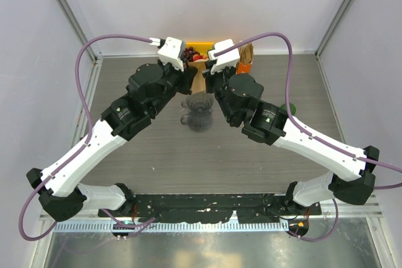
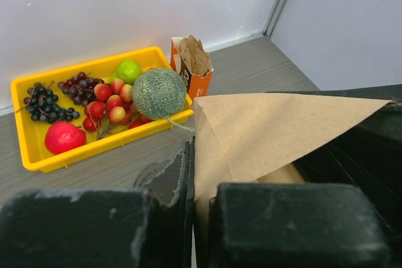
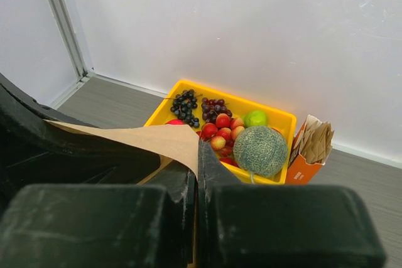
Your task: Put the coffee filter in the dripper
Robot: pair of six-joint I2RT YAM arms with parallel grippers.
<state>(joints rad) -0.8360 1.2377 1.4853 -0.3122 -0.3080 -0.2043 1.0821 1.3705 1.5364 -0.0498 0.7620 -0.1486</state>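
The coffee filter (image 2: 270,123) is a flat tan paper fan stretched between my two grippers. My left gripper (image 2: 193,183) is shut on one edge of it, and my right gripper (image 3: 198,174) is shut on the opposite edge of the coffee filter (image 3: 147,139). In the top view both grippers meet at the back centre of the table, left gripper (image 1: 188,72) and right gripper (image 1: 210,72), with a strip of filter (image 1: 198,82) showing between them. The dripper (image 1: 200,112), a smoky transparent ribbed cup, stands on the table just nearer than the grippers, mostly below them.
A yellow tray (image 2: 38,161) against the back wall holds grapes, small red fruit, a lime and a green melon (image 2: 159,93). An orange box of brown papers (image 2: 193,67) stands right of the tray. Walls close the back and both sides.
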